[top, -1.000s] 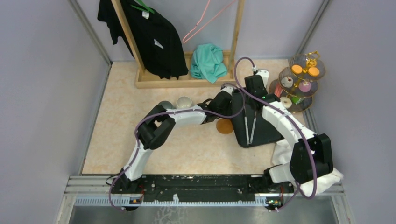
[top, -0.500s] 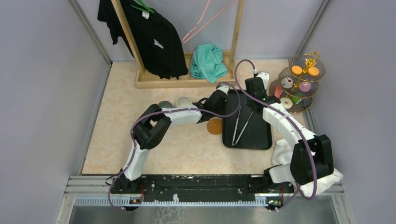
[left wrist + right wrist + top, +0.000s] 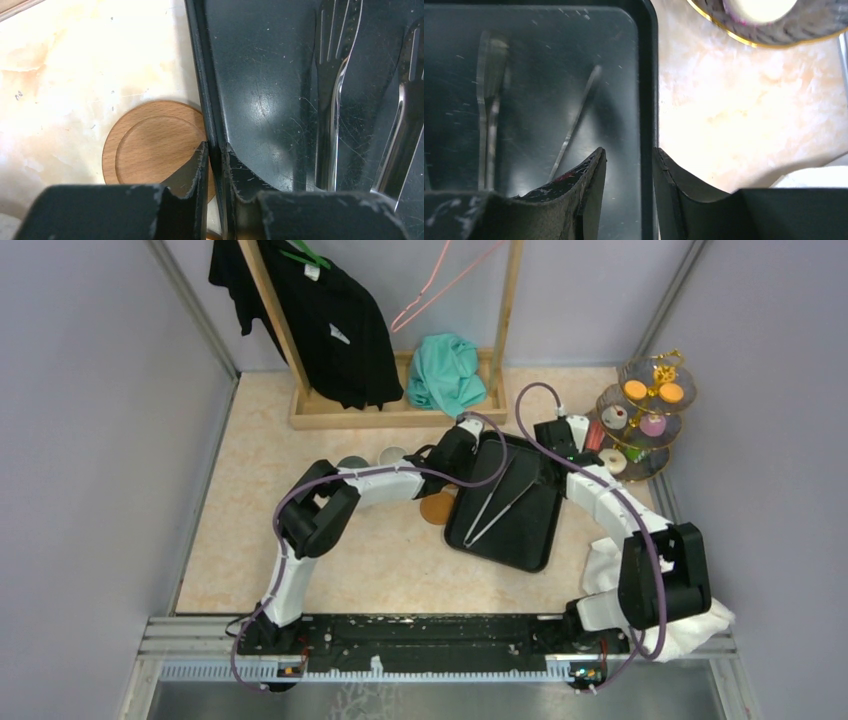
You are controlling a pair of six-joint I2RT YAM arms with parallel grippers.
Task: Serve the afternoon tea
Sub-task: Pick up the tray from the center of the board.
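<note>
The glass three-tier stand (image 3: 655, 468) with a gold frame stands at the far right, holding orange discs (image 3: 636, 389) and other sweets. A grey mug (image 3: 352, 462) peeks out behind the left arm. My left gripper (image 3: 455, 455) (image 3: 215, 150) is shut on the left rim of the black tray (image 3: 520, 530) (image 3: 260, 75). My right gripper (image 3: 560, 440) (image 3: 629, 155) straddles the tray's right rim (image 3: 647, 100), open, with its inner finger clear of it. The stand's bottom tier (image 3: 714, 15) shows just beyond, with a pale sweet (image 3: 759, 5) on it.
Long metal tongs (image 3: 498, 495) (image 3: 332, 100) lie in the tray. A wooden coaster (image 3: 437, 508) (image 3: 150, 150) sits against the tray's left rim. There is a white mug (image 3: 393, 453) by the grey one, a clothes rack (image 3: 400, 410) at the back, and a white cloth (image 3: 610, 570) near the right.
The tray has slid left and turned, with the coaster moving left beside it. My left gripper has closed on its rim. My right gripper's jaws have widened.
</note>
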